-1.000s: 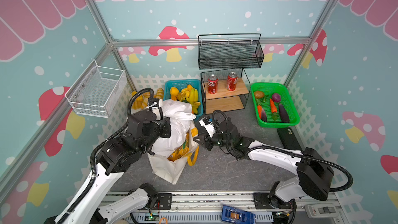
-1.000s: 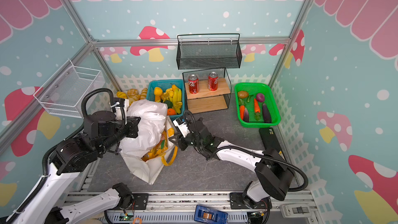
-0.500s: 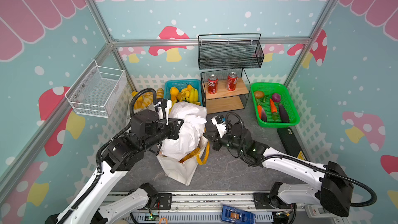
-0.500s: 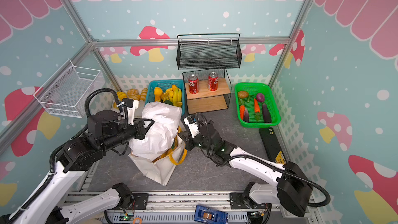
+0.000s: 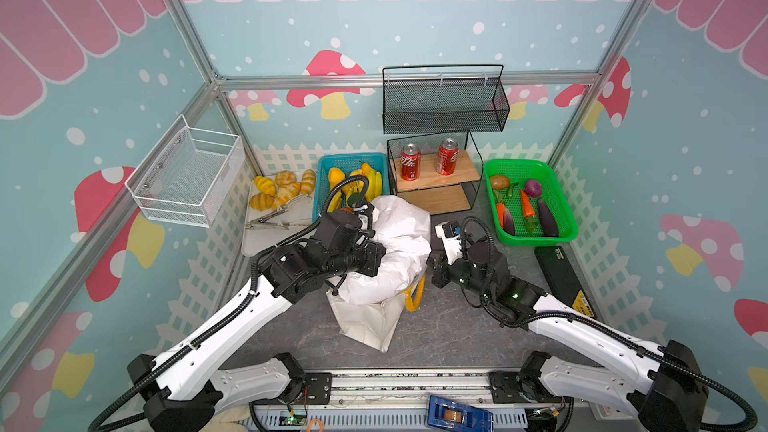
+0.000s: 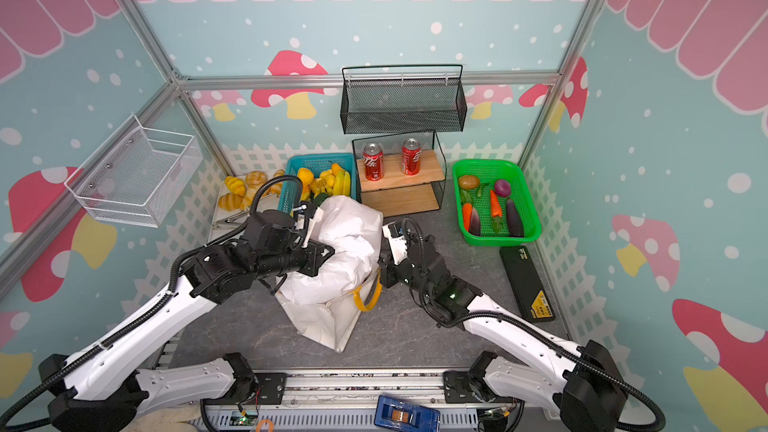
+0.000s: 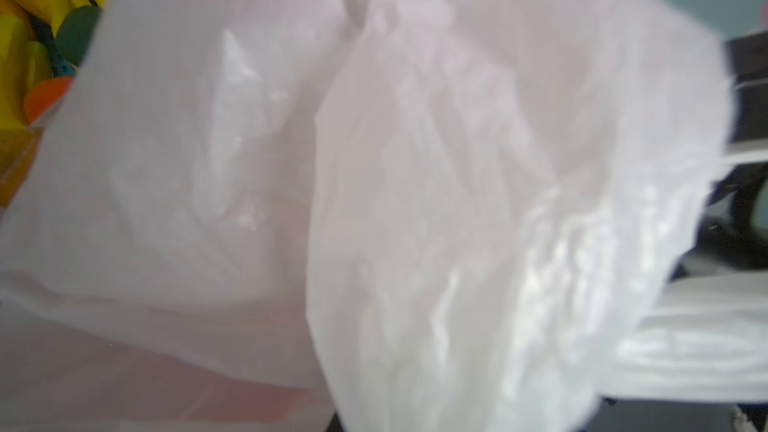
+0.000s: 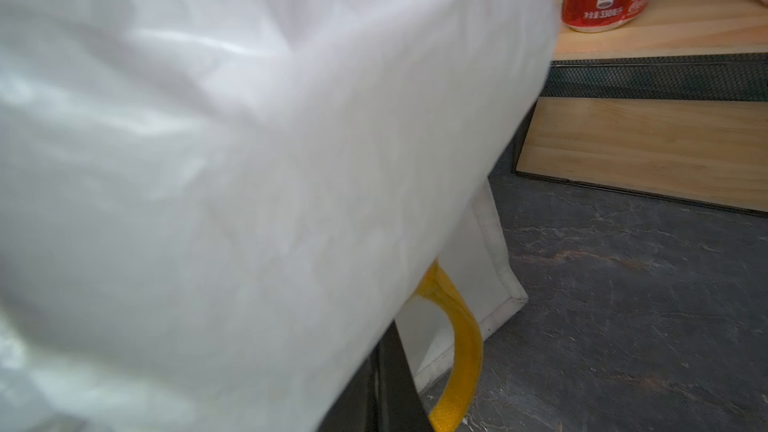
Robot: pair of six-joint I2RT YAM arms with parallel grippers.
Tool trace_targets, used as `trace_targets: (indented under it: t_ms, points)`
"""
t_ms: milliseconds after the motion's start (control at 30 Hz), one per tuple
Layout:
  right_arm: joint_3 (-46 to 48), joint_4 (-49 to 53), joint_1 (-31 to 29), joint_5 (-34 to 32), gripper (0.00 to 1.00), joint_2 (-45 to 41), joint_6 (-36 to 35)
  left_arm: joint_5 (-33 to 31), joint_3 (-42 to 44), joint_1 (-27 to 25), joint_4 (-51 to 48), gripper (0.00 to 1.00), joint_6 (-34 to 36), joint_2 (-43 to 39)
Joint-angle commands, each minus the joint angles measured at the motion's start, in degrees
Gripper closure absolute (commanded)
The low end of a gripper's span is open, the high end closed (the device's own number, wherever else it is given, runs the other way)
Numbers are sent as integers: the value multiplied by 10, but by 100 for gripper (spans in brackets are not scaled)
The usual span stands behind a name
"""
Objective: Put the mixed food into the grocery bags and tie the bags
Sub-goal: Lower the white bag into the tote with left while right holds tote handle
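Middle of worktop [image 5: 453, 326], nearer back edge: white plastic bag [image 5: 401, 238] heaped on the canvas tote [image 5: 365, 322]. Closed tight against its sides: left claw [image 5: 376, 257], right claw [image 5: 433, 274]; film pinched or not, can't tell. Bag likely light, limp, slippery. Grip gathered film near the top.

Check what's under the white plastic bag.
A cream canvas tote lies beneath the white plastic bag, its bottom end and one yellow handle sticking out. The tote's mouth and any contents are covered by the plastic.
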State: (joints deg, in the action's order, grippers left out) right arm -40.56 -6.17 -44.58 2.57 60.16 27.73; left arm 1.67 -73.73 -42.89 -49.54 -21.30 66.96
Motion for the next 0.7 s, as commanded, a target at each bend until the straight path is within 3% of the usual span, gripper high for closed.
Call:
trace_targets:
  t_ms: [0, 133, 400, 467, 600, 667]
  points:
    - [2, -47, 14, -9, 100, -29, -14, 6, 16, -3, -73, 100, 60, 32]
    - [25, -88, 15, -3, 100, -35, -15, 7, 41, -3, -71, 100, 102, 65]
    - [38, -114, 19, -7, 100, -32, -31, 32, 55, 18, -14, 76, 145, 38]
    - [38, -112, 20, -7, 100, -27, -34, 44, 52, 17, 14, 67, 145, 10]
    - [35, -112, 22, -5, 100, -20, -39, 61, 54, 17, 81, 33, 144, -63]
    - [32, -112, 24, -5, 100, -18, -42, 60, 49, 18, 105, 26, 147, -87]
